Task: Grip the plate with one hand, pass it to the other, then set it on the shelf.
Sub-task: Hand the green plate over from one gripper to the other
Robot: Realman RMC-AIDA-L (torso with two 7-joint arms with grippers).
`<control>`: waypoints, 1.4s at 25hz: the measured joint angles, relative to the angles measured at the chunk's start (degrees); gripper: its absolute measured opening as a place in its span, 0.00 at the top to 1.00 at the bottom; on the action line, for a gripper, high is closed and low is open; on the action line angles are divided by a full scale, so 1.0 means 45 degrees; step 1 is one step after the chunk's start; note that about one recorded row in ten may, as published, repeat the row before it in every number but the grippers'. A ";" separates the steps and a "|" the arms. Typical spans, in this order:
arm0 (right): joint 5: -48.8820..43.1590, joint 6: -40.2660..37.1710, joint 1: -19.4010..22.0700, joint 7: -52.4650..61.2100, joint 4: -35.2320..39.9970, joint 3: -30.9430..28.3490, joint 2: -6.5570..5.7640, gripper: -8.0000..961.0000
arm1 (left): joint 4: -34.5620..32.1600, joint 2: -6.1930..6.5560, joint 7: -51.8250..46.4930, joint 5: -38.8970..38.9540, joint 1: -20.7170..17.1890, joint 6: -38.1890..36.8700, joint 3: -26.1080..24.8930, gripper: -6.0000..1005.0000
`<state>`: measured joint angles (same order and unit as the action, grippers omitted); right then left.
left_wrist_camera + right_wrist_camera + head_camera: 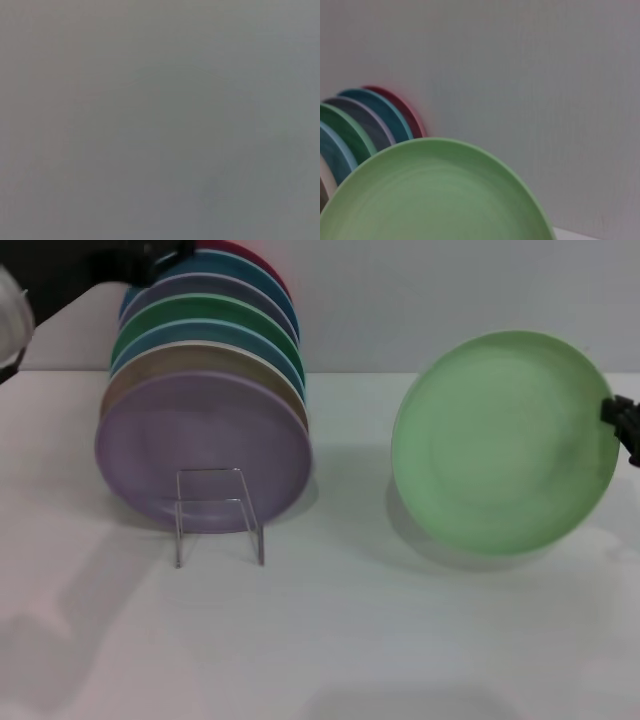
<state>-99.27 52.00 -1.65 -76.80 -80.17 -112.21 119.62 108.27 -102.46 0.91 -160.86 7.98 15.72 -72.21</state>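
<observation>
The clear wire shelf (219, 515) stands nearest the head camera on the white table (330, 640), and a row of upright plates leans in it, the lilac plate (203, 448) at the front. Well to the right of that row, the light mint-green plate (505, 445) is tilted up on edge with its face toward the camera, its lower rim close to or on the table; which one cannot be told. The right gripper (622, 425) sits at the plate's right rim, so the plate stretches away from it toward the shelf; its black fingers touch the edge and appear closed on it. In the right wrist view the same plate (432, 192) fills the near foreground, with the racked plates beyond. The left gripper (155, 258) is raised above the back of the row; whether it is open cannot be told.
</observation>
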 joint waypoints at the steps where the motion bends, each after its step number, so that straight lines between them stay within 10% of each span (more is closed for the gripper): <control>1: 0.0733 0.0003 -0.0008 -0.0915 0.0496 -0.0077 -0.0009 0.98 | 0.0483 -0.0176 0.0403 0.0232 0.0123 0.0718 -0.0211 0.22; 9: 0.4900 0.0724 -0.0505 -0.7060 0.3909 -0.0570 -0.0070 0.98 | 0.1271 -0.2483 0.6701 0.6745 0.1475 0.5837 -0.3772 0.22; 11: 0.5654 0.0984 -0.0576 -0.8163 0.4441 -0.0610 -0.0070 0.98 | 0.1271 -0.2483 0.6701 0.6745 0.1475 0.5837 -0.3772 0.22; 12: 0.6033 0.1109 -0.0595 -0.8705 0.4677 -0.0610 -0.0067 0.98 | 0.1238 -0.3266 0.7579 0.7374 0.1790 0.7116 -0.4801 0.22; 35: 0.7769 0.2918 -0.1673 -1.2778 0.7918 -0.1122 -0.0099 0.98 | 0.0753 -0.3459 1.0223 0.9314 0.1344 0.8386 -0.4608 0.22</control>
<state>-64.31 65.13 -9.18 -134.30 -44.54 -117.25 119.18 111.66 -118.02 46.92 -118.95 14.03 53.46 -92.94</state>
